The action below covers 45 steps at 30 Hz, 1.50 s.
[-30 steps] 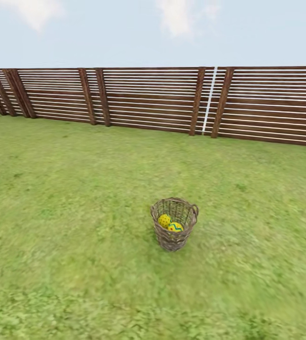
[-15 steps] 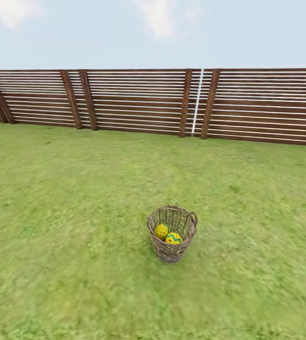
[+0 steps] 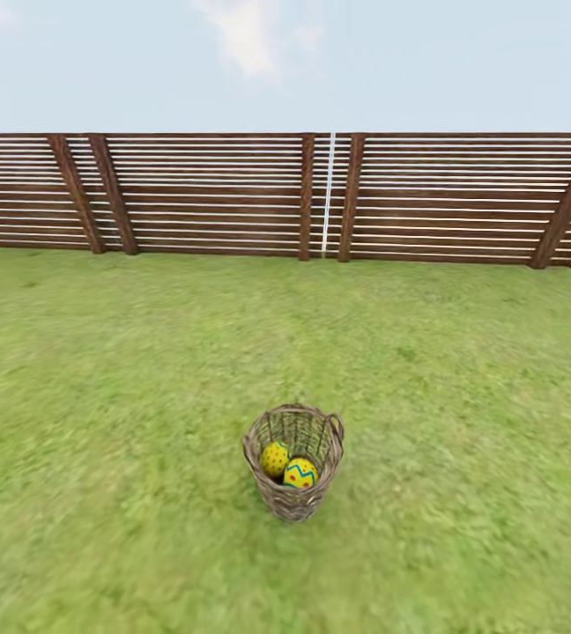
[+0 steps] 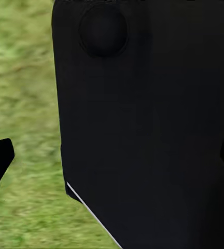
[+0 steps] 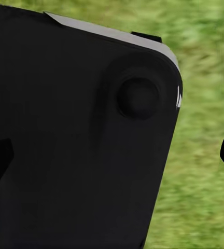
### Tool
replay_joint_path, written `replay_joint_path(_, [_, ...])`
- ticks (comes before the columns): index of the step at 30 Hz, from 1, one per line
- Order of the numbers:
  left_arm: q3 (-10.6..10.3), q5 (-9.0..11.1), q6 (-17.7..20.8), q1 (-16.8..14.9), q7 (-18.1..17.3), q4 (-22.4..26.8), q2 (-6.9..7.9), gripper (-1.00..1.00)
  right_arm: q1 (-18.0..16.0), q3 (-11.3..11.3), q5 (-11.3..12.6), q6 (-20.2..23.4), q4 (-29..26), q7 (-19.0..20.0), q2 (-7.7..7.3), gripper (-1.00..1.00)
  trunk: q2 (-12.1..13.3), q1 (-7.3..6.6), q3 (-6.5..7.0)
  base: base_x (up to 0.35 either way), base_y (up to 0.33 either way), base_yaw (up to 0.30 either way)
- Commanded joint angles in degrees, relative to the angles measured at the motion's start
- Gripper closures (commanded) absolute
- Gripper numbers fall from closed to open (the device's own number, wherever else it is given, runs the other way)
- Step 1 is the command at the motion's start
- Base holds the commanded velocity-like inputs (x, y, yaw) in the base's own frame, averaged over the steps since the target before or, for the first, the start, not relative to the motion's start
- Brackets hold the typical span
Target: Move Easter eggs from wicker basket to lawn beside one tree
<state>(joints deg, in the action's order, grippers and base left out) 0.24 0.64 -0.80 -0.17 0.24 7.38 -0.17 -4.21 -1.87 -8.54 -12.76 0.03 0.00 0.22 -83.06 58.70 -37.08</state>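
the wicker basket (image 3: 293, 464) is set upright on the lawn (image 3: 127, 396), a bit below the middle of the head view. two easter eggs (image 3: 287, 466) are seen inside it, side by side and touching. the fence (image 3: 233, 194) is run across behind the grass, well apart from the basket. sky is stacked above that.

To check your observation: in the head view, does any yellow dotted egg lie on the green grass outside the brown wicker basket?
No, the two visible eggs sit inside the basket.
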Motion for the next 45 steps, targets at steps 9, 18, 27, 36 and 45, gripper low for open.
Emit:
replay_joint_path(9, [0.0,0.1,-0.1,0.0,0.0,0.0,0.00,-1.00,0.0,-0.2,-0.2,-0.2,0.1,0.0,-0.05,-1.00,0.0,0.03,0.14,0.335,0.001,-0.173])
replay_joint_path(18, [0.2,0.2,-0.1,0.0,-0.1,0.1,0.01,-1.00,0.0,-0.1,0.2,-0.1,-0.1,0.3,-0.12,-1.00,0.0,0.03,0.15,0.131,0.022,-0.007])
replay_joint_path(27, [1.7,0.6,0.0,0.0,-0.1,-0.1,-0.43,-1.00,0.0,-0.2,-0.3,-0.1,0.0,0.2,-0.11,-1.00,0.0,0.03,0.15,0.002,0.000,0.000])
replay_joint_path(36, [2.0,0.6,0.0,0.0,-0.6,0.6,-0.85,-1.00,0.0,-0.2,0.2,-0.1,0.1,0.3,-1.86,-1.00,0.0,0.03,0.15,0.000,0.000,0.000])
replay_joint_path(45, [2.5,3.1,0.4,-0.5,-1.4,4.5,-2.62,-1.00,-0.1,0.2,0.2,-0.1,-1.3,0.3,-2.92,-1.00,0.0,0.03,0.15,0.000,0.000,0.000])
